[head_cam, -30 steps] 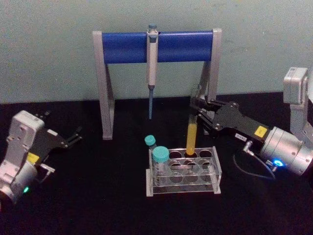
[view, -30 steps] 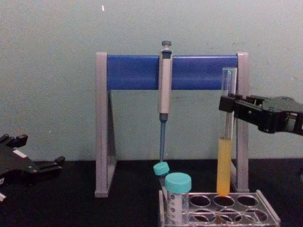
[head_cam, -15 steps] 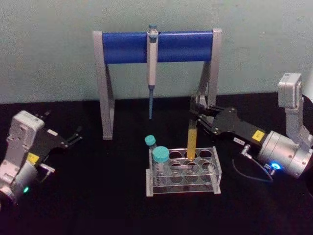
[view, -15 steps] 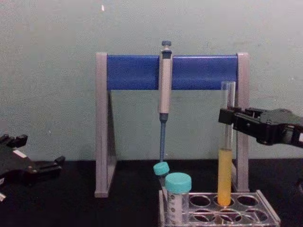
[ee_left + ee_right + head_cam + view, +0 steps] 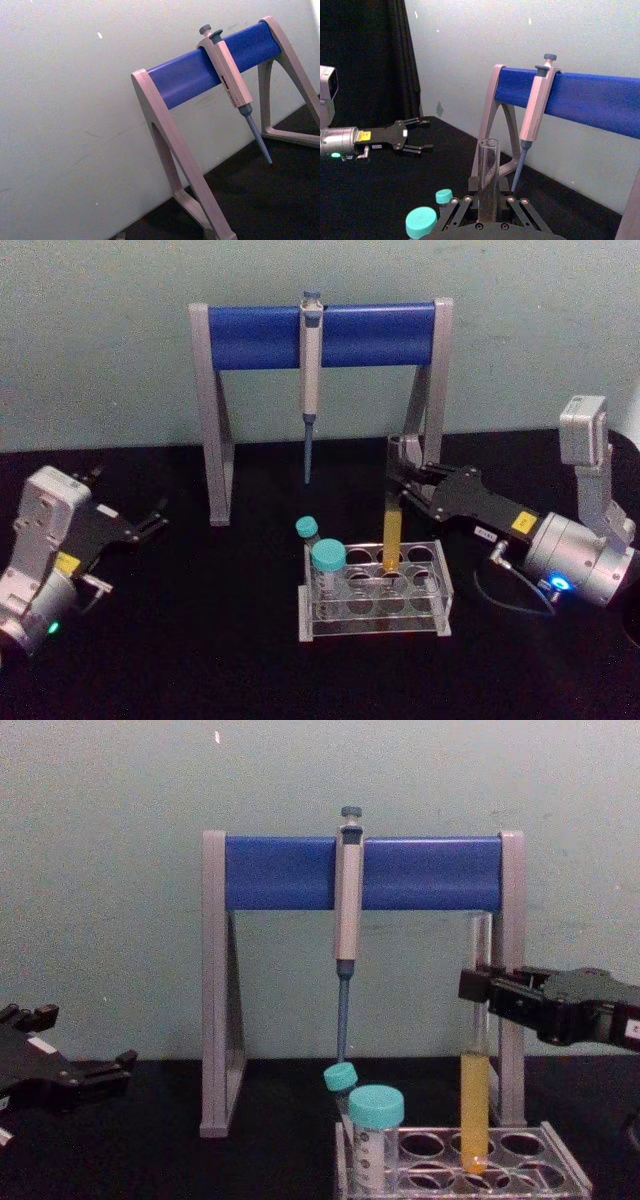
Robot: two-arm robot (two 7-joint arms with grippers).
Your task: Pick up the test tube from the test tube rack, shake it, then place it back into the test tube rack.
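The test tube, a long clear glass tube with yellow liquid in its lower part, stands upright with its bottom inside a back-row hole of the test tube rack. My right gripper reaches in from the right and is shut on the tube's clear upper part. From the chest the tube dips into the rack, with the right gripper clamped above the liquid. In the right wrist view the tube's open top rises between the fingers. My left gripper rests open at the far left.
Two teal-capped tubes stand at the rack's left end. Behind the rack stands a tall grey stand with a blue crossbar, and a grey-blue pipette hangs from it. The stand's right leg is just behind the tube.
My right gripper has moved down with the test tube. The tube's bottom went from just above the rack into a back-row hole. The left arm has not moved.
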